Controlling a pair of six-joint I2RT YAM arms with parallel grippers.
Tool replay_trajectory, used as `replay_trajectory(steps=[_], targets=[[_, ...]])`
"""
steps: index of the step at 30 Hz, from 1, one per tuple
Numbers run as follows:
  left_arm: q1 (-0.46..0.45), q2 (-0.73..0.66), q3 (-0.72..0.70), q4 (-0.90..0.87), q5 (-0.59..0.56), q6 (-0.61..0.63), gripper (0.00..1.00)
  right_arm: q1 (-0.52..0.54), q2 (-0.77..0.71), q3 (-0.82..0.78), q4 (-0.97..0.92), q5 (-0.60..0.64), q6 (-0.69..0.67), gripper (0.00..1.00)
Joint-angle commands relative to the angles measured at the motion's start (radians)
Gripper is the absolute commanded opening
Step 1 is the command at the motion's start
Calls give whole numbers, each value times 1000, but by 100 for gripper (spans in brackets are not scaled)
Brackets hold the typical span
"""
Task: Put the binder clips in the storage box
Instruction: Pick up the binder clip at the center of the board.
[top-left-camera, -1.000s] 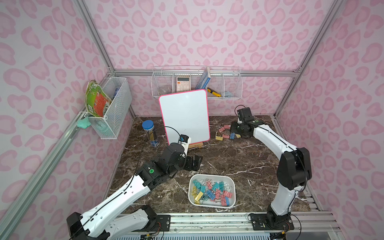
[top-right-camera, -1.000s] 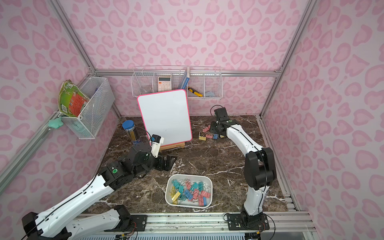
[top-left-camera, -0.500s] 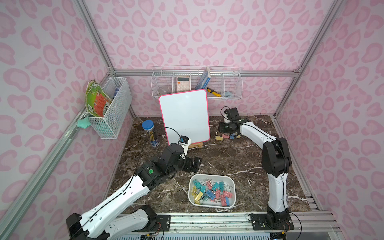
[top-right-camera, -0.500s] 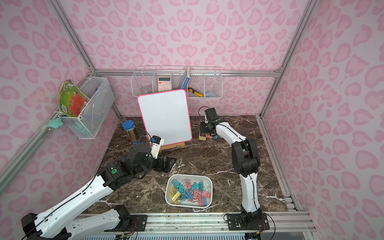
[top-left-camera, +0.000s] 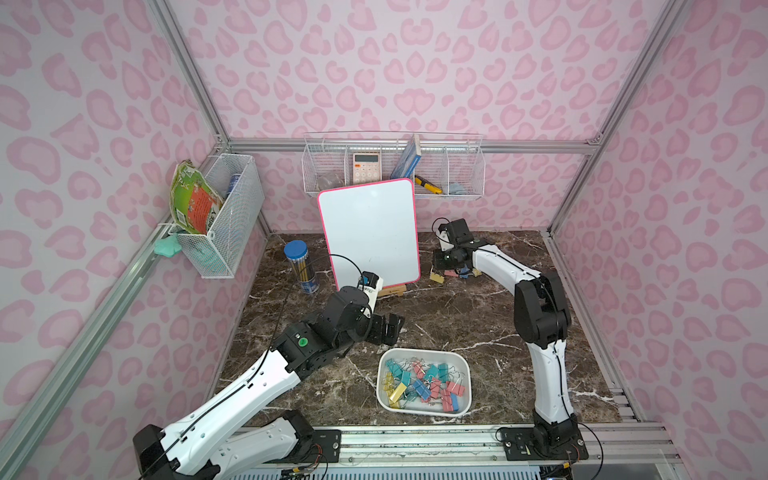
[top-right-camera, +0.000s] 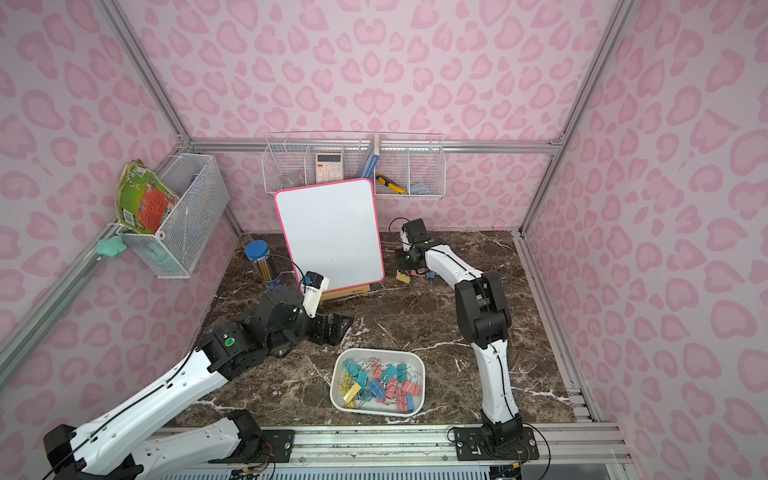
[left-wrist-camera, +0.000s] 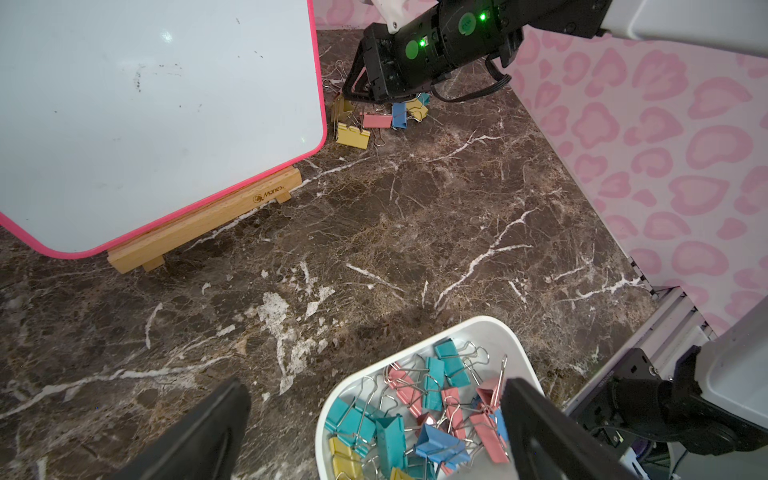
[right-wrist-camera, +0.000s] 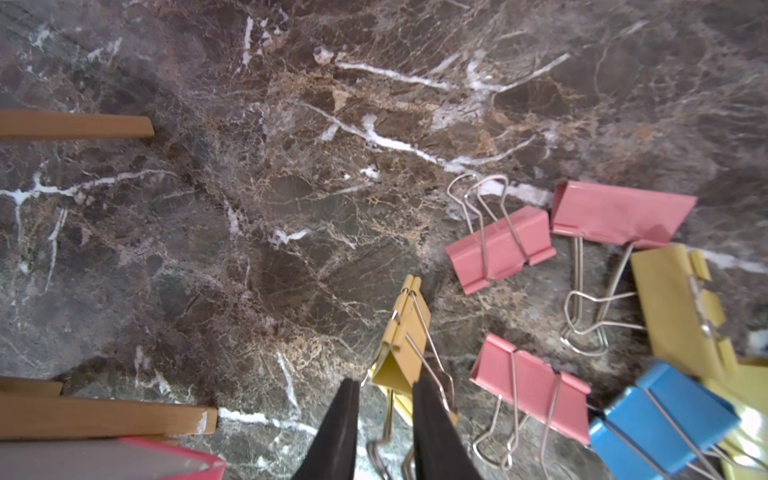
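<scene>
Binder clips (top-left-camera: 422, 382) mostly sit in the storage box (top-left-camera: 468, 374), well apart from the whiteboard (top-left-camera: 370, 232); a few lie just beside it. The right jaws have moved beside the whiteboard and are closing around a yellow clip (right-wrist-camera: 405, 328). Left jaws gape, empty.

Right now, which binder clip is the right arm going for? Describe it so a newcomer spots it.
Find the pink-framed whiteboard; loose clips lie on the marble beside its stand. It's the yellow binder clip, the only one between the fingers of the right gripper.

Whiteboard (top-left-camera: 370, 237) hems loose clips (left-wrist-camera: 376, 120) — bare marble (top-left-camera: 453, 311) beyond.
</scene>
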Motion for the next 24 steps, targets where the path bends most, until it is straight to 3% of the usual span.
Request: replay_trajectory(steps=[1,5,16,19,24], targets=[[0,2,4,7,0,2,99,5,-11,0,-24,51,-20,23],[0,8,8,9,0,4,99,13,-19,-5,-42,87,-32,15],[0,7,11,13,1,1,99,20,-87,-85,-28,120,-25,7],[0,8,11,15,-4,0,99,25,-140,-124,-21,147,-16,0],[0,1,2,37,-51,-20,99,51,-330,-209,-44,194,2,0]])
